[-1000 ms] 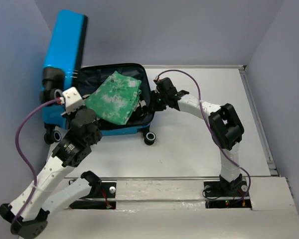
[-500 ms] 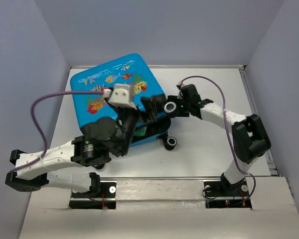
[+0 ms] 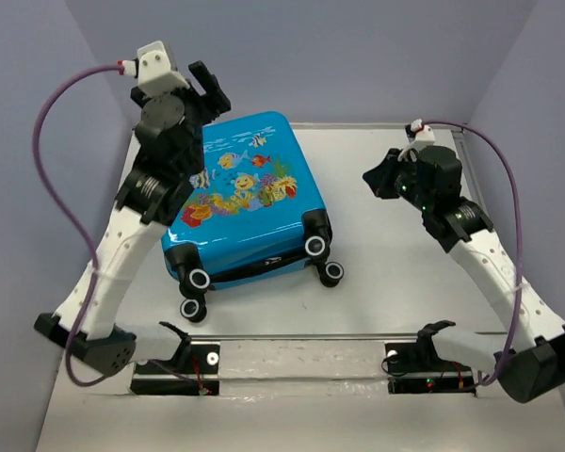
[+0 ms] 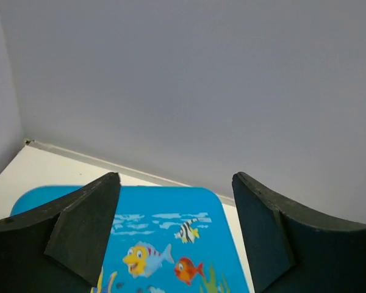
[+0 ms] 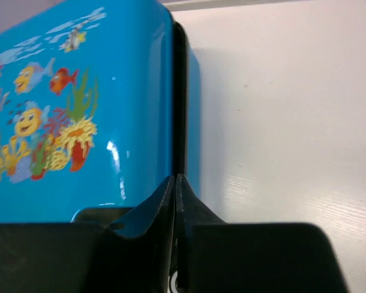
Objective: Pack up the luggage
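The luggage [image 3: 245, 202] lies closed and flat on the white table, its fish-print face up and its wheels toward the arms. My left gripper [image 3: 210, 89] hangs high over the luggage's far left corner, open and holding nothing. In the left wrist view, the blue lid [image 4: 165, 238] shows between the spread fingers [image 4: 85, 226]. My right gripper [image 3: 371, 177] is shut on nothing and hovers clear of the luggage's right side. In the right wrist view, the closed tips [image 5: 175, 180] point at the luggage's black seam [image 5: 179, 104].
Black-and-white wheels [image 3: 315, 247] stick out at the luggage's near end. A raised rail [image 3: 466, 179] runs along the table's right and back edges. Grey-blue walls enclose three sides. Purple cables [image 3: 56, 169] loop from both wrists. Bare tabletop [image 3: 405, 264] lies to the right of the luggage.
The luggage was open with a green cloth inside, and is now closed and lying fish-side up. Both arms have drawn away from it. The left gripper has risen and opened, and the right has shut.
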Motion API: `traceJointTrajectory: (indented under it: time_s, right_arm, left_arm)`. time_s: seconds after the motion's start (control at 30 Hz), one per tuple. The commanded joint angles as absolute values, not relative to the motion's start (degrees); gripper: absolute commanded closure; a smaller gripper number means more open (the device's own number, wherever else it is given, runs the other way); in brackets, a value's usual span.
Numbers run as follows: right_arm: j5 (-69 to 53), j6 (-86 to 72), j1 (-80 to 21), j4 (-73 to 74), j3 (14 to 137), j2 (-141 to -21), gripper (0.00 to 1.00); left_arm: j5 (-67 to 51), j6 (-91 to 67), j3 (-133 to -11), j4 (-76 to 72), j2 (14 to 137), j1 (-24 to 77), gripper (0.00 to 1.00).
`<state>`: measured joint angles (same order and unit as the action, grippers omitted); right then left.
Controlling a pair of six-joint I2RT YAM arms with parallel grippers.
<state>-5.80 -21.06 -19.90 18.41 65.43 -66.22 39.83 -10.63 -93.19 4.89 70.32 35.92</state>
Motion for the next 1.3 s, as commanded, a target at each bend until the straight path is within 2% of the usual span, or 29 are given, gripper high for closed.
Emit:
traceJointTrajectory:
  time_s: [0.0,0.1,0.2,0.3,0.33,0.37,0.53,0.67,0.87,1.0,1.1,1.13,1.27]
  right_arm:
    - [-11.26,-19.16,-27.74,20.04,65.83,-61.62,0.93]
    - [-10.37,-18.10,-41.37,20.30,64.95,-61.96,0.93]
    - [-7.23,-16.97,-53.38,20.30,64.34,-65.20,0.90]
    - [-3.79,-16.96,-58.00,20.83,64.69,-70.21,0.88]
    - [-2.65,-16.88,-59.40,20.74,64.60,-71.53,0.83]
    - [-1.24,-16.96,-59.41,20.83,64.16,-73.89,0.81]
    - [4.12,-16.70,-59.41,20.74,63.81,-79.80,0.80]
    - [7.72,-15.82,-59.41,21.09,65.04,-85.59,0.80]
    - [8.88,-16.08,-55.91,21.97,65.74,-87.63,0.80]
    - [8.17,-15.03,-51.42,21.89,66.18,-87.37,0.80]
    - [6.87,-14.15,-46.60,21.36,68.02,-87.36,0.80]
    - [5.99,-13.98,-45.19,21.36,68.72,-87.54,0.80]
    - [3.08,-13.36,-39.38,19.17,74.08,-90.17,0.80]
  left_arm:
    - [16.03,-17.49,-102.09,11.59,82.33,22.53,0.14]
    - [10.55,-17.23,-110.01,17.39,93.22,14.52,0.13]
    - [6.79,-16.26,-126.14,22.12,104.62,9.08,0.12]
    - [1.33,-15.91,-137.60,26.71,117.04,4.14,0.10]
    - [0.36,-16.17,-145.03,27.68,119.94,2.91,0.10]
    - [-2.43,-16.78,-147.46,27.95,124.50,1.60,0.10]
    - [-13.26,-20.65,-141.51,17.15,129.80,-5.09,0.14]
    - [-17.38,-17.15,-147.99,19.07,139.11,-5.10,0.16]
    - [-25.46,-11.17,-143.10,19.42,141.86,-4.83,0.19]
    - [-26.99,-5.72,-132.91,19.77,138.35,-2.20,0.23]
    - [-26.10,-5.53,-117.41,18.03,132.48,-0.88,0.26]
    - [-26.36,-6.41,-117.33,16.63,130.62,-0.88,0.27]
    - [-21.80,-10.37,-94.26,12.57,120.76,-0.35,0.30]
